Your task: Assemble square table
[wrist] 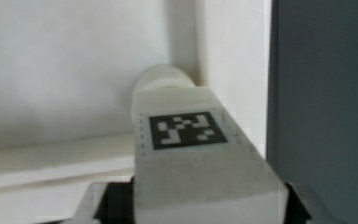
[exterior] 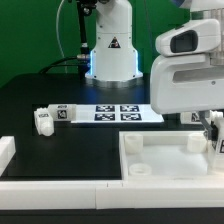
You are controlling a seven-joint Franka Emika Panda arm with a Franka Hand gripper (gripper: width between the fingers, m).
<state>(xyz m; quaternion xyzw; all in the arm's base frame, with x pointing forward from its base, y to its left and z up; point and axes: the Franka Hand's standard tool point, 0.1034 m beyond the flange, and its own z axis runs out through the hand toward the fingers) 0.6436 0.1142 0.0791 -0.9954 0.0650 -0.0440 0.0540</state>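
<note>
Table leg (wrist: 194,140) between gripper (exterior: 212,135) jaws; clamped. If you lift on weak grip, leg slips, jams against tabletop (exterior: 170,165) rim.

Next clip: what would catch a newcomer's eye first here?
A chunky white leg with a black-and-white tag fills the wrist view. In the exterior view the bulky white tool hangs over the square tabletop at that view's right, while the marker board lies mid-table and another leg lies toward its left.

gripper (exterior: 214,142) cut off by exterior view's right edge; leg (wrist: 197,150) cropped at its near end.
</note>
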